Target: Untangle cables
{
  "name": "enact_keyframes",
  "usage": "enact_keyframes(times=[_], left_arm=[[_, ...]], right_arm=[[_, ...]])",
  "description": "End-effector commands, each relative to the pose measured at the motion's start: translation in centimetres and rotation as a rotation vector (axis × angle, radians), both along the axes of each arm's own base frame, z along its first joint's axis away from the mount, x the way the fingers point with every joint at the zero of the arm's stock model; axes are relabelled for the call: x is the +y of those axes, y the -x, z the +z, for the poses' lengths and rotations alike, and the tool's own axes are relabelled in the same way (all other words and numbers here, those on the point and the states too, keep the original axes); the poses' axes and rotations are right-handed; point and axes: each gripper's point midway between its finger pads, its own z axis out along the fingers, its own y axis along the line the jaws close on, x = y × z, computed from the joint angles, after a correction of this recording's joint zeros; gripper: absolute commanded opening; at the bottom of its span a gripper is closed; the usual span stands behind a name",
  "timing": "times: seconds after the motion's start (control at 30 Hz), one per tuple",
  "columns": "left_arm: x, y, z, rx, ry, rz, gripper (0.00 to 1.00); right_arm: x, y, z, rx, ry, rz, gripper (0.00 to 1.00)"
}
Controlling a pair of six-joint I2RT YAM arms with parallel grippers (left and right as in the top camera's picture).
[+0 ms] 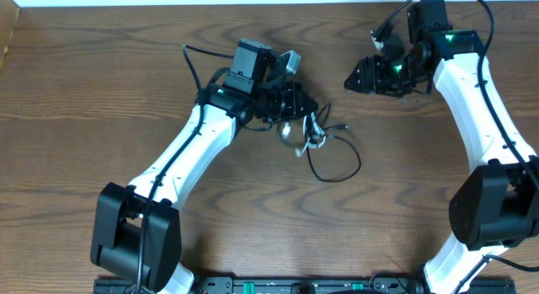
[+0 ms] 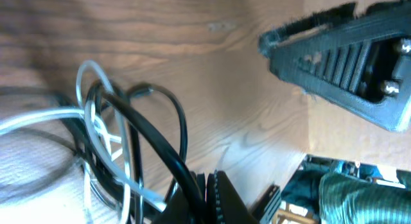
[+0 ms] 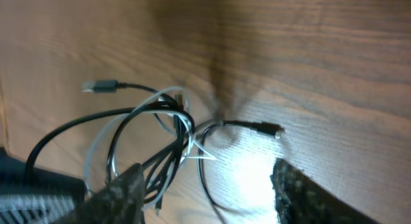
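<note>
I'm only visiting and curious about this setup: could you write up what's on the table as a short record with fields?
surface: wooden table
black cable: long, looping out of the tangle toward the table's front
white cable: shorter, wound through the black one
tangle: not yet separated, near the table's middle
left gripper: closed, right at the tangle
right gripper: open, holding nothing, off to the side of the cables
</note>
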Motion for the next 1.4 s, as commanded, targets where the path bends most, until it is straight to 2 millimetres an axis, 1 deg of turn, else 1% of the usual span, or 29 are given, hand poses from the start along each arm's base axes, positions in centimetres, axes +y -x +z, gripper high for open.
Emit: enact_keyframes(times=[0.0,0.13,0.23,0.27,0.37,0.5,0.57,0.67,0.77,0.83,0.87,0.9,1.0,1.1,1.17,1.23,1.37], left_arm=[[1.3,-0.3,1.4,-0.070,-0.011,-0.011,0.07],[1.2,-0.1,1.4,-0.098,-0.020,-0.037,0.08],[1.2,-0.1,1.4,-0.104,-0.022,-0.041,0.07],[1.3,-0.2,1.4,-0.113,-0.023,-0.043,0.07],[1.5,-0.8,1.8,-0.211,-0.039,-0.080,0.08],[1.0,-2.5,3.4,-0.313,-0.005,-0.060,0.08],[0.9,-3.3,4.4,-0.323,0.029,-0.023,0.07],[0.8,-4.1,5.8,-0.300,0.097,0.028,0.08],[0.6,-4.2,7.3,-0.283,0.184,0.024,0.07],[0.5,-4.1,8.4,-0.271,0.240,0.015,0.08],[0.5,-4.1,8.9,-0.267,0.265,0.010,0.07],[0.6,-4.2,9.5,-0.251,0.295,0.013,0.07],[1.3,-4.6,10.5,-0.194,0.352,0.049,0.07],[2.5,-5.0,10.8,-0.085,0.394,0.109,0.07],[3.0,-5.1,10.9,-0.029,0.416,0.129,0.08],[3.0,-4.8,11.0,0.000,0.431,0.120,0.07],[2.8,-4.1,11.5,0.072,0.466,0.098,0.07]], right_arm=[[0.8,1.2,0.5,-0.043,-0.003,0.128,0.65],[1.6,1.9,0.3,-0.036,0.000,0.170,0.68],[2.7,2.4,0.3,-0.035,0.000,0.204,0.68],[3.0,2.6,0.3,-0.031,0.001,0.212,0.71],[3.8,3.5,0.1,-0.011,0.005,0.240,0.74],[4.4,4.7,-0.1,0.012,0.014,0.288,0.75],[4.4,4.9,-0.2,0.016,0.022,0.290,0.73],[4.5,4.4,-0.1,0.005,0.018,0.276,0.71],[4.3,3.7,-0.2,0.006,0.029,0.221,0.69],[4.5,3.4,-0.1,-0.006,0.024,0.217,0.69],[4.5,3.2,0.0,-0.023,0.024,0.231,0.72],[4.8,3.2,0.2,-0.064,0.020,0.291,0.74],[5.4,3.4,0.6,-0.156,0.003,0.424,0.75],[5.9,2.9,1.1,-0.270,-0.010,0.535,0.77],[6.2,2.4,1.3,-0.351,0.006,0.600,0.77],[6.8,2.0,1.4,-0.411,0.016,0.651,0.77],[8.8,1.6,1.3,-0.515,0.042,0.752,0.77]])
